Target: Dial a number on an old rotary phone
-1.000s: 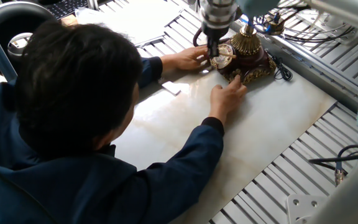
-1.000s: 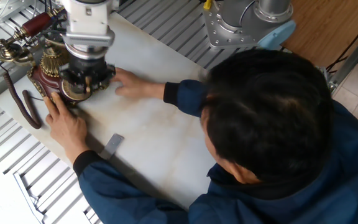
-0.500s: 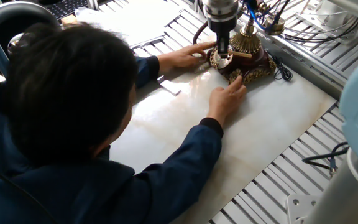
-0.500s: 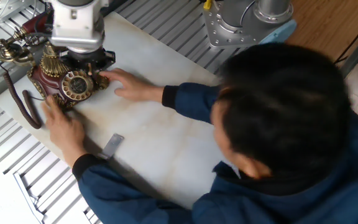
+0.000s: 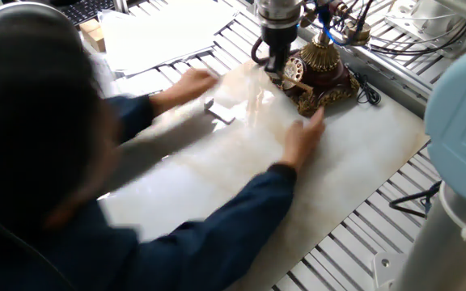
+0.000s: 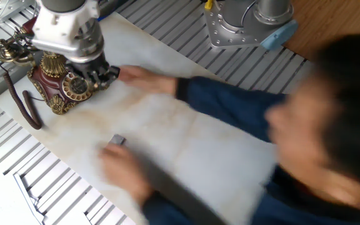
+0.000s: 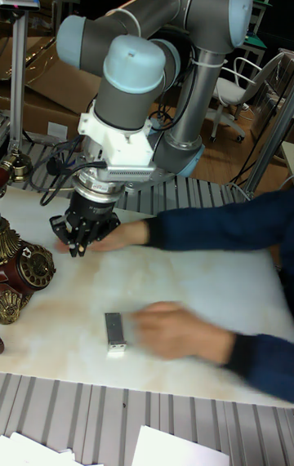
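The old rotary phone [image 5: 324, 79] stands at the far end of the white board, dark brown with brass trim, and its round dial [image 6: 77, 86] is uncovered. It also shows at the left edge of the tall fixed view [image 7: 20, 270]. My gripper [image 6: 102, 75] hangs just beside the dial, at the phone's side, with its dark fingers pointing down. They look closed together on a thin wooden stick. In one fixed view the gripper [image 5: 275, 65] is just left of the dial [image 5: 295, 71]. In the tall view the gripper [image 7: 79, 247] is to the right of the phone.
A person leans over the board. One hand [image 6: 139, 75] lies right beside my gripper, the other [image 7: 175, 331] is blurred in motion over the board's middle. A small grey block [image 7: 116, 331] lies on the board. The handset [image 6: 17, 37] and cord [image 6: 29, 109] are behind the phone.
My gripper has come off the dial and shifted sideways to the phone's edge. The person's hands have left the phone and are pulling back, and the head has moved away.
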### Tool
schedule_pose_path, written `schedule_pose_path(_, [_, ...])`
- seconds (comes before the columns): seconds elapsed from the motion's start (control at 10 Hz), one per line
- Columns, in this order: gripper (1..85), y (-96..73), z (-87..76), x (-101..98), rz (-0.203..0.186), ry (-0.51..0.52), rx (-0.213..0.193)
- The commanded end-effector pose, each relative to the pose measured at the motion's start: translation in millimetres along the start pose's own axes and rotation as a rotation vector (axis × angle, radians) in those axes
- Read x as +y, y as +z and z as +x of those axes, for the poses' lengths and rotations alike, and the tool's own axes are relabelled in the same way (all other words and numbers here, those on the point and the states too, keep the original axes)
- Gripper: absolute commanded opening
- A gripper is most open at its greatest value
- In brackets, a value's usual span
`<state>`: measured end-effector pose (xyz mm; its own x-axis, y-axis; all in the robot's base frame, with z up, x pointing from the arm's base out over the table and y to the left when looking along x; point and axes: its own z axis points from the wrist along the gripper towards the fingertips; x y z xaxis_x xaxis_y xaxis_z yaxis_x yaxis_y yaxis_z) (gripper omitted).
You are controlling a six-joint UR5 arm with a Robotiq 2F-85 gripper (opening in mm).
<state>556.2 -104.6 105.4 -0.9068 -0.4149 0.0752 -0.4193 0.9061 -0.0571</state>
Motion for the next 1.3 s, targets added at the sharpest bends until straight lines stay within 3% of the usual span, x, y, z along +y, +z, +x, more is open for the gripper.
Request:
schedule_pose_path(0.0, [2.0,9.7,-21.4,-6.7,-0.007,0.07,-0.036])
schedule_pose_path(0.1, [2.3,10.3,-18.5,-18.9,0.026,0.017,-0.023])
schedule_pose_path(0.2, [14.0,8.6,-1.0,-34.9,0.067,-0.062,0.044])
schedule_pose_path(0.3, [45.3,5.7,16.6,-35.8,0.041,-0.118,0.104])
schedule_pose_path(0.4, [60.0,3.0,25.8,-38.0,0.023,-0.141,0.135])
schedule_pose_path(0.5, [60.0,2.3,25.1,-26.8,-0.017,-0.105,0.127])
schedule_pose_path(0.6, [57.0,1.1,17.4,-11.6,-0.061,-0.039,0.093])
schedule_pose_path(0.7, [34.7,-0.8,19.2,-14.1,-0.046,0.027,0.093])
schedule_pose_path(0.8, [23.7,-2.1,16.9,-23.8,0.001,0.095,0.075])
schedule_pose_path(0.9, [2.0,-1.3,12.4,-20.9,0.015,0.25,0.059])
schedule_pose_path(1.0, [2.0,0.3,-3.2,18.4,-0.081,0.45,0.023])
schedule_pose_path(1.1, [2.0,1.4,-9.9,39.6,-0.097,0.523,-0.011])
schedule_pose_path(1.2, [2.0,2.4,-6.7,59.0,-0.103,0.561,-0.016])
